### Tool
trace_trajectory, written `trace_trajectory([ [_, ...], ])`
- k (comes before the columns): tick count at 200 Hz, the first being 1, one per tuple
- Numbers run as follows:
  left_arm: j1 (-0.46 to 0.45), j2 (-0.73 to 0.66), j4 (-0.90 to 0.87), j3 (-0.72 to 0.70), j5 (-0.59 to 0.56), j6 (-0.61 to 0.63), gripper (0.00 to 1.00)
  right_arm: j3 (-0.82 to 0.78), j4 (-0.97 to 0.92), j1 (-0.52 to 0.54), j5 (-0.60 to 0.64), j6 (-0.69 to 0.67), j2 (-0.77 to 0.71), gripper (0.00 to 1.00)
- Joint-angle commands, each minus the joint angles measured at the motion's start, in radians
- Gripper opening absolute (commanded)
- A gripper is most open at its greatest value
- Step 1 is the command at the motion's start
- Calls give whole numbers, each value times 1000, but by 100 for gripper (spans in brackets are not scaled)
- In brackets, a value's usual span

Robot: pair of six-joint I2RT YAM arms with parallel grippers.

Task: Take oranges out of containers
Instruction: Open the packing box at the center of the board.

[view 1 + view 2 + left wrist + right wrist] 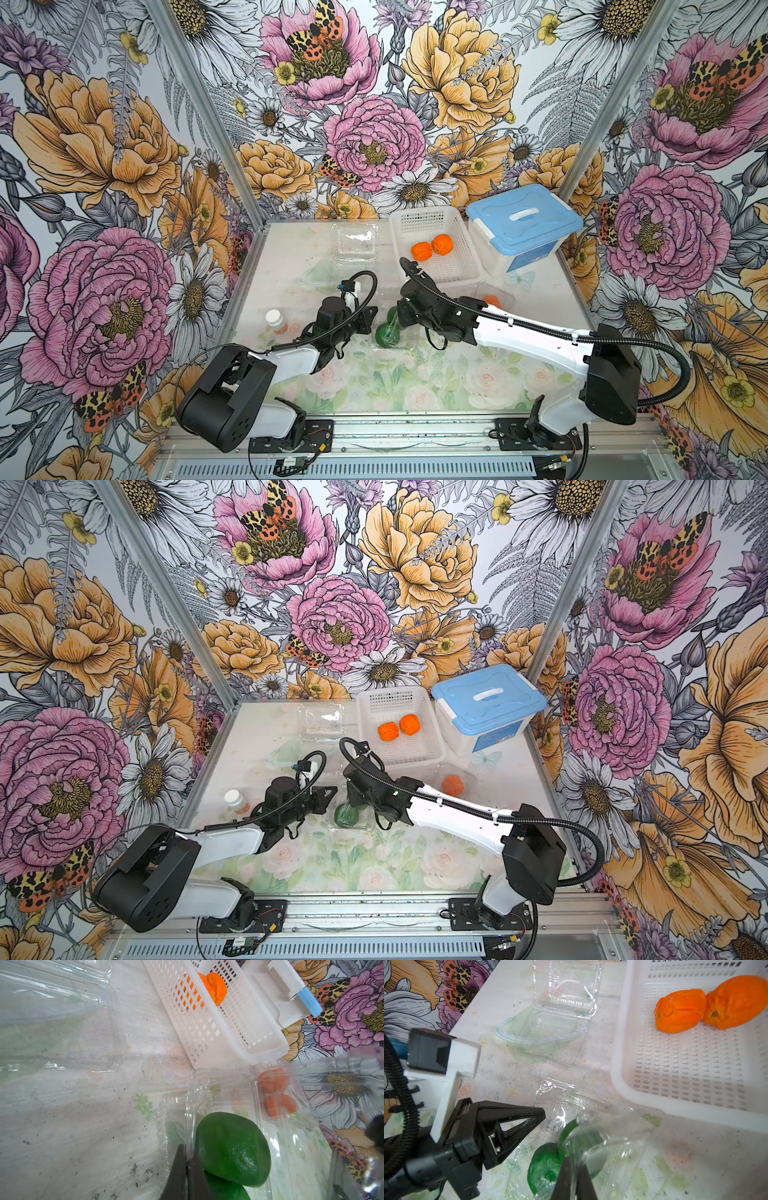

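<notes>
Two dark green oranges (386, 332) lie in a clear container (525, 1155) at mid-table between the arms. My left gripper (188, 1165) is shut on that container's side rim, with a green orange (232, 1149) right beside the fingers. The lid (612, 1147) is raised, and my right gripper (574, 1176) holds its thin plastic between nearly closed fingers. In both top views another container (498, 291) with a bright orange (453, 784) inside sits to the right. Two bright oranges (432, 248) rest in the white basket (440, 282). An open, empty container (355, 241) lies at the back.
A white tub with a blue lid (523, 224) stands at the back right, next to the basket. One half of the empty container lies flat in front of the other. A small white-capped bottle (274, 320) stands at the left edge, beside the left arm.
</notes>
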Motion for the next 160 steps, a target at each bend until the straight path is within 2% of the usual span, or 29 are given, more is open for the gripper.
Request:
trace_trajectory([
  [1, 19, 1, -25, 17, -3, -11, 1, -22, -22, -15, 49, -7, -47, 25],
  [23, 23, -5, -37, 16, -11, -11, 5, -36, -22, -23, 59, -9, -80, 36],
  [36, 25, -8, -36, 15, -10, -9, 20, -44, -23, -28, 65, -13, -99, 40],
  [48, 26, -14, -37, 12, -10, -5, 22, -52, -24, -34, 71, -17, -116, 42],
  [56, 27, -20, -37, 11, -8, -2, 27, -58, -24, -37, 76, -21, -126, 43],
  [69, 27, -32, -37, 5, -11, 5, 42, -66, -24, -43, 82, -25, -146, 44],
  [82, 27, -51, -37, -3, -25, 9, 56, -77, -24, -49, 89, -30, -170, 49],
  [106, 28, -100, -43, -21, -54, 26, 77, -96, -24, -63, 101, -39, -226, 55],
  [146, 28, -217, -34, -66, -90, 51, 89, -103, -12, -67, 46, -50, -236, 60],
  [160, 28, -265, -31, -86, -106, 55, 91, -100, 3, -67, -15, -43, -203, 67],
])
